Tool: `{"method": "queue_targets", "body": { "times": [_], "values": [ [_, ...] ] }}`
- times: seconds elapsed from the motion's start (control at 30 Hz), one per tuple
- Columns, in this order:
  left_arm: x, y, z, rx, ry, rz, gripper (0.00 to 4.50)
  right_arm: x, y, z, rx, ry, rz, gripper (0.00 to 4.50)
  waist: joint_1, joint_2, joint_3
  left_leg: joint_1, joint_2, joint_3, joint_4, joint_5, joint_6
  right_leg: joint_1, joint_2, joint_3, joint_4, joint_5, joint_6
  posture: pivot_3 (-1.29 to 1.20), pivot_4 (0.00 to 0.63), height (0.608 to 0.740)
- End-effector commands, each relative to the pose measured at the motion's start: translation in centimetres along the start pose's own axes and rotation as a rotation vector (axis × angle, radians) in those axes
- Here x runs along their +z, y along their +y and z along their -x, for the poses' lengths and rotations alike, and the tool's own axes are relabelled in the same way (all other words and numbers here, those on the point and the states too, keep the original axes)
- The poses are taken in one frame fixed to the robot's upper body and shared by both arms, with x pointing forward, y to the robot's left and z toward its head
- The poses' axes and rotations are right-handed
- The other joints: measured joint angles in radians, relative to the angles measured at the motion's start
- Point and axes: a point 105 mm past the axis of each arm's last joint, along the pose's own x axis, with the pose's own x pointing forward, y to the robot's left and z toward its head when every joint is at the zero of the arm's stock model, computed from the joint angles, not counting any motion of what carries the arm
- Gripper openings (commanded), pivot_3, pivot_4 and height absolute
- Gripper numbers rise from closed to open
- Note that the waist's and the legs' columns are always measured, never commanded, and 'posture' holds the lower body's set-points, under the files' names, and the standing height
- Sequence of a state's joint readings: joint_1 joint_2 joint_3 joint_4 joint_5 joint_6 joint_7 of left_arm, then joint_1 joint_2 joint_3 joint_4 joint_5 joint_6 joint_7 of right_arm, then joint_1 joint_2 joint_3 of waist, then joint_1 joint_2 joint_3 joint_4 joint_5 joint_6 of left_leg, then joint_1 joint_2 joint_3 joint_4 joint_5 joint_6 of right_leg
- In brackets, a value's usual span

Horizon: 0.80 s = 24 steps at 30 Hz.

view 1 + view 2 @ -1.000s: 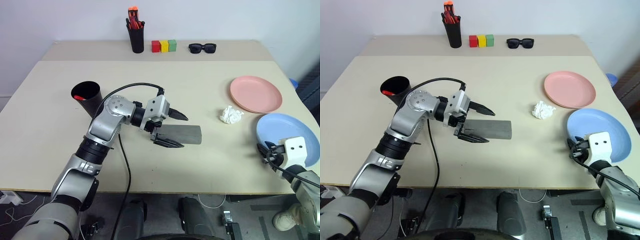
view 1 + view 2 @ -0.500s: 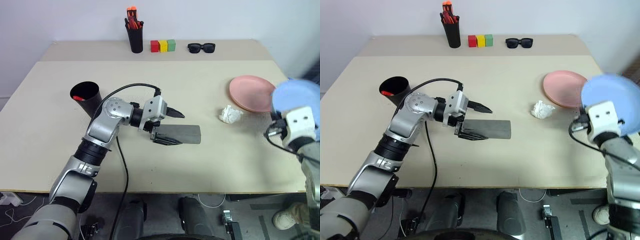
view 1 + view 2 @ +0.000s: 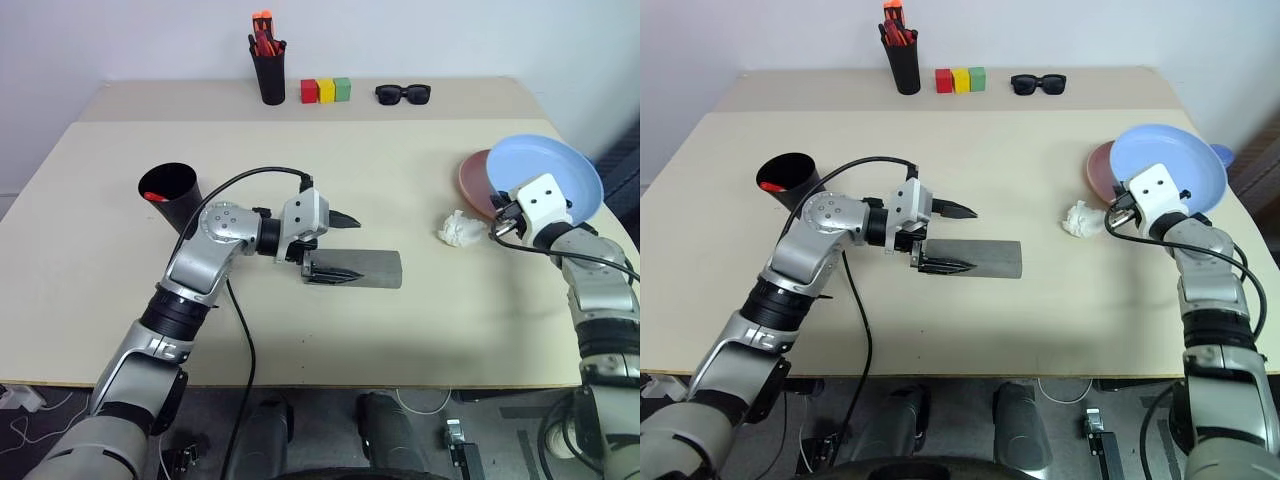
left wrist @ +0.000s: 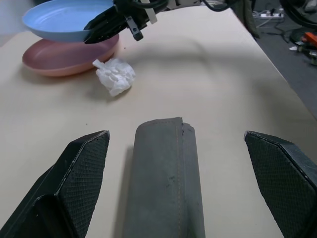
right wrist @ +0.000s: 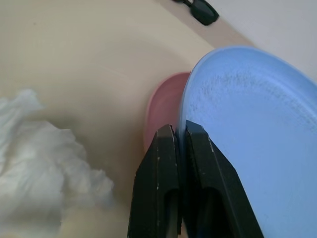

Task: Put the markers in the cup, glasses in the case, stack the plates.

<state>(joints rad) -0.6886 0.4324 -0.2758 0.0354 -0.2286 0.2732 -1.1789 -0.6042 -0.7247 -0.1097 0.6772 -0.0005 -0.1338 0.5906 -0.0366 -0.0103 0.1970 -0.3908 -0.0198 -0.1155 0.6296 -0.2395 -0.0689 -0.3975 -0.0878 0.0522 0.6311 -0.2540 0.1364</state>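
Note:
My right gripper (image 3: 500, 215) is shut on the near rim of the light blue plate (image 3: 555, 165). It holds the plate in the air, tilted, over the salmon pink plate (image 3: 472, 180), which is largely covered from above. The grey case (image 3: 365, 268) lies closed in the middle of the table. My left gripper (image 3: 350, 248) stands open around its left end, one finger on each long side. The black cup (image 3: 172, 192) stands at the left with a red marker tip (image 3: 152, 196) showing inside. The glasses are at the back edge.
A crumpled white paper ball (image 3: 460, 230) lies just left of the plates, close to my right gripper. Along the back edge stand a black pen holder (image 3: 270, 80) with orange-red pens, three coloured blocks (image 3: 327, 91) and black sunglasses (image 3: 403, 94).
My right gripper has lifted the blue plate off the table's near right and carried it forward and left over the pink plate. The left gripper has stayed at the case.

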Motion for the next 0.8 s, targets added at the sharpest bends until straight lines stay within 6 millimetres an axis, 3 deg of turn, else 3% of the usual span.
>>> {"method": "queue_targets", "body": {
  "times": [0.03, 0.2, 0.33, 0.43, 0.63, 0.8],
  "values": [
    [1.2, 0.3, 0.7, 0.044, -0.025, -0.023, 4.5, 1.6, -0.9, -0.7, -0.002, -0.056, 0.031, 0.92, -0.006, 0.0, 0.0, 0.0, 0.0, 0.0, 0.0, 0.0, 0.0, 0.0, 0.0, 0.0, 0.0, 0.0, 0.0, 0.0, 0.15, 0.74],
    [1.2, 0.2, 1.1, 0.071, -0.022, -0.008, 4.5, 3.2, -1.5, -1.1, -0.032, -0.12, 0.024, 3.29, -0.008, 0.0, 0.0, 0.0, 0.0, 0.0, 0.0, 0.0, 0.0, 0.0, 0.0, 0.0, 0.0, 0.0, 0.0, 0.0, 0.15, 0.74],
    [1.1, 0.2, 1.3, 0.081, -0.021, 0.006, 4.5, 4.7, -1.9, 0.4, -0.05, -0.202, -0.116, 3.29, -0.006, 0.0, 0.0, 0.0, 0.0, 0.0, 0.0, 0.0, 0.0, 0.0, 0.0, 0.0, 0.0, 0.0, 0.0, 0.0, 0.15, 0.74],
    [0.9, 0.4, 1.3, 0.091, -0.02, 0.018, 4.5, 5.3, 0.2, 2.5, 0.051, -0.215, -0.219, 3.29, 0.0, 0.0, 0.0, 0.0, 0.0, -0.002, -0.001, 0.0, 0.0, 0.0, 0.0, -0.001, 0.0, 0.0, 0.0, 0.0, 0.15, 0.74],
    [1.0, 0.8, 1.2, 0.095, -0.027, 0.023, 4.5, 4.3, 4.2, 5.1, 0.198, -0.128, -0.334, 3.29, -0.004, 0.0, 0.0, 0.0, 0.0, -0.001, 0.002, 0.0, 0.0, 0.001, 0.0, 0.0, 0.0, 0.0, 0.0, 0.0, 0.15, 0.74],
    [1.2, 1.1, 1.3, 0.101, -0.027, 0.014, 4.5, 3.0, 5.7, 4.9, 0.22, -0.078, -0.374, 3.29, -0.007, 0.0, 0.0, 0.0, 0.0, -0.001, 0.001, 0.0, 0.0, 0.0, 0.0, 0.0, 0.001, 0.0, 0.0, 0.0, 0.15, 0.74]
  ]
}}
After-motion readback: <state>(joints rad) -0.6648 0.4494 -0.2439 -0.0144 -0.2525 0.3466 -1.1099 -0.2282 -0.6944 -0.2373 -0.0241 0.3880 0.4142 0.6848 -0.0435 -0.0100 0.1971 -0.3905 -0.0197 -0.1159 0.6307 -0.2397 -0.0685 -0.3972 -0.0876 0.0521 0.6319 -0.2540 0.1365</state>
